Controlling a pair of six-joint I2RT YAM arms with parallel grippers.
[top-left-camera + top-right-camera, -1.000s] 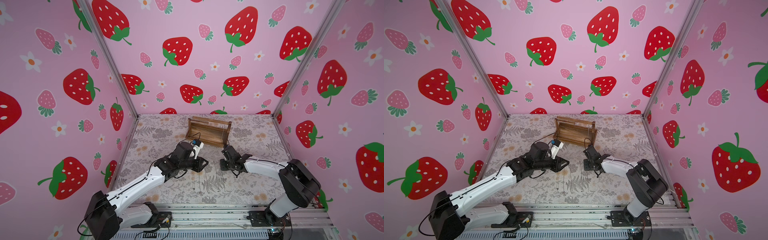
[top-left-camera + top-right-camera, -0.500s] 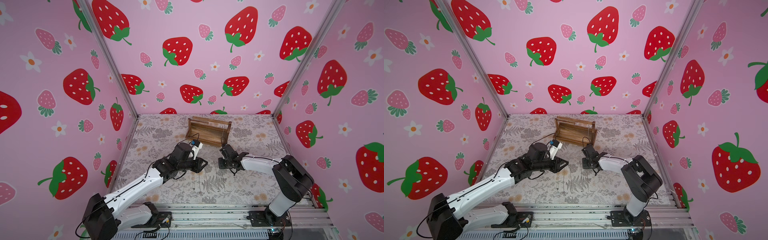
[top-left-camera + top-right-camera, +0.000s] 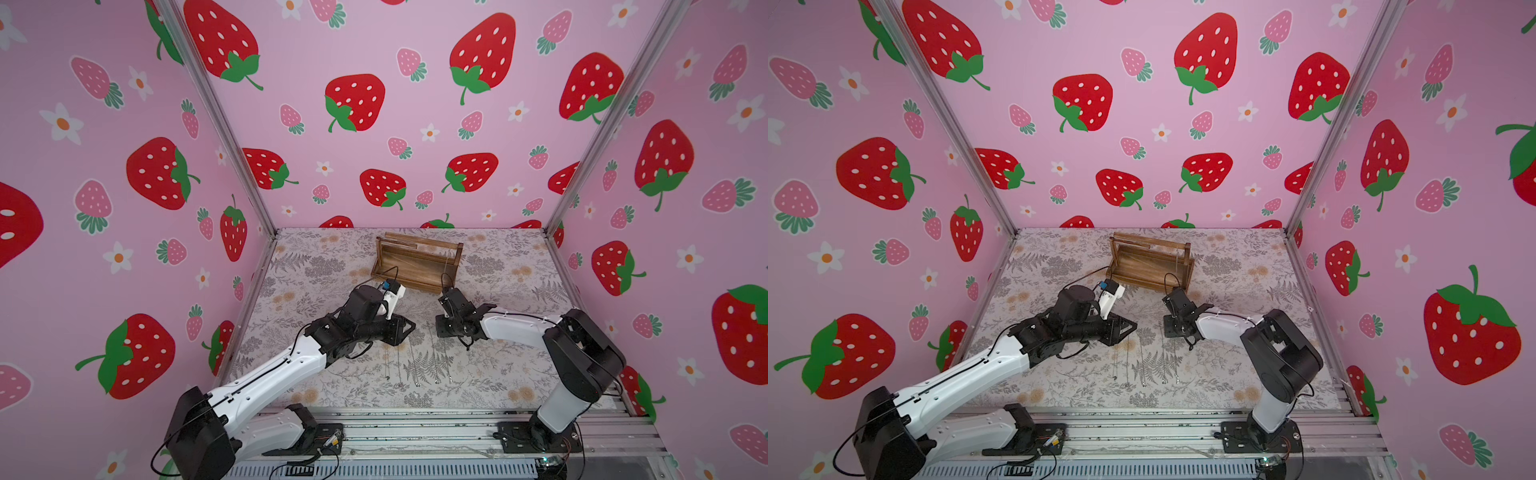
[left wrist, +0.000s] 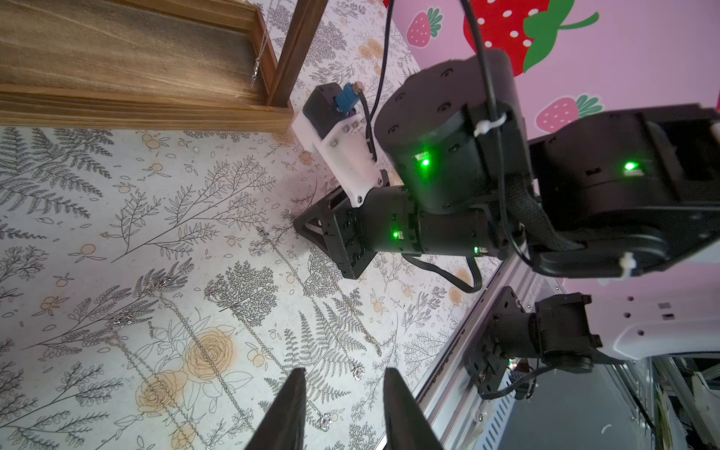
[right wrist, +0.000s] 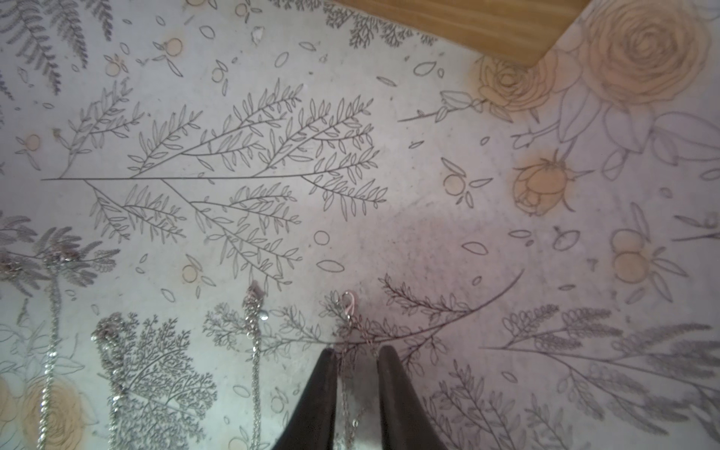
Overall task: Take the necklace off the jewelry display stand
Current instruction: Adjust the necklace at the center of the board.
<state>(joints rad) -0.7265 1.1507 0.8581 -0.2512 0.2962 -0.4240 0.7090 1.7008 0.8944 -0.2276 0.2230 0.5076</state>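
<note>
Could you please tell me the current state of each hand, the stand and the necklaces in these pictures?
jewelry display stand, upright at the back of the table, one necklace on it.
hanging necklace, dangling near one end post, untouched.
laid necklaces, stretched out side by side on the table.
left hand, open, empty, above the table.
right hand, open a little, tips down at the table, one laid chain between its fingers.

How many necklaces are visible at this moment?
6. Five chains lie side by side on the mat, the last straddled by the right hand. A sixth chain hangs on the stand. Others may be hidden under the arms.
</note>
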